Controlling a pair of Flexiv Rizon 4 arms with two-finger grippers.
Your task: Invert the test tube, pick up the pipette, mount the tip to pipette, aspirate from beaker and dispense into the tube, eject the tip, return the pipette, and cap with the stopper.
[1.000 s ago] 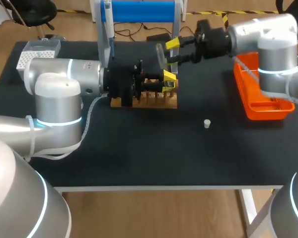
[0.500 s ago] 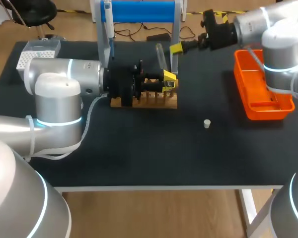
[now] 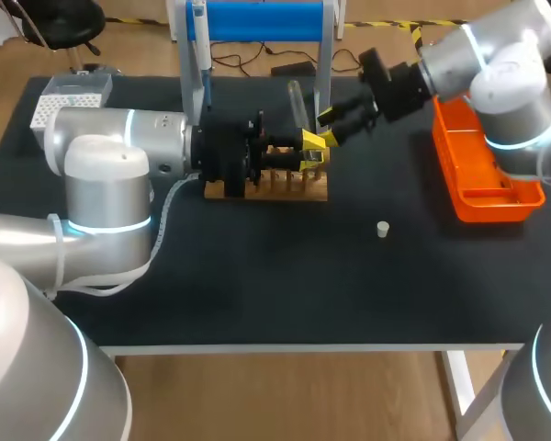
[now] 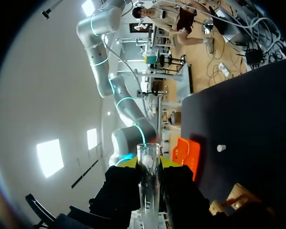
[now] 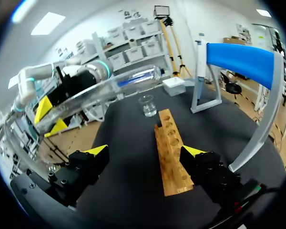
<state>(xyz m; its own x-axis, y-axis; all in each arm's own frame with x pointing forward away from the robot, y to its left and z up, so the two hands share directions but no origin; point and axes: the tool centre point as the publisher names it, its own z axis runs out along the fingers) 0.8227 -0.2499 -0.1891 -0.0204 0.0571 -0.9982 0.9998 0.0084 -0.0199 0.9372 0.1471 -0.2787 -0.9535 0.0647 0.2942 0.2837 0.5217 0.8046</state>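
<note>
Left gripper (image 3: 312,152): closed on a clear glass test tube (image 3: 298,103), one yellow tip on each side of the glass. The left wrist view shows this plainly, with the tube (image 4: 148,186) running straight out between the fingers. From the head view the tube lies roughly level, its closed end pointing to the back of the table, over the right end of a long wooden rack (image 3: 266,186) with a row of holes.

Right gripper (image 3: 331,127): fingers spread wide and holding nothing. It sits just beside the left gripper and the tube, on their right, without touching them. In its own wrist view the gripper (image 5: 145,152) hangs over the near end of the rack (image 5: 170,152), and the tube (image 5: 109,88) crosses the space ahead of it.

Beyond the far end of the rack: a small glass beaker (image 5: 147,106), upright on the black table (image 3: 257,276). Behind it is a white tip box (image 5: 174,86).

At the back edge is a blue-topped stand (image 3: 257,18) with a pipette (image 3: 199,37) hanging on its left post.

A small white stopper (image 3: 382,229) stands alone on the table, well apart from the rack, toward the front right. An orange plastic tray (image 3: 482,197) lies at the right side of the table, under the right arm.
</note>
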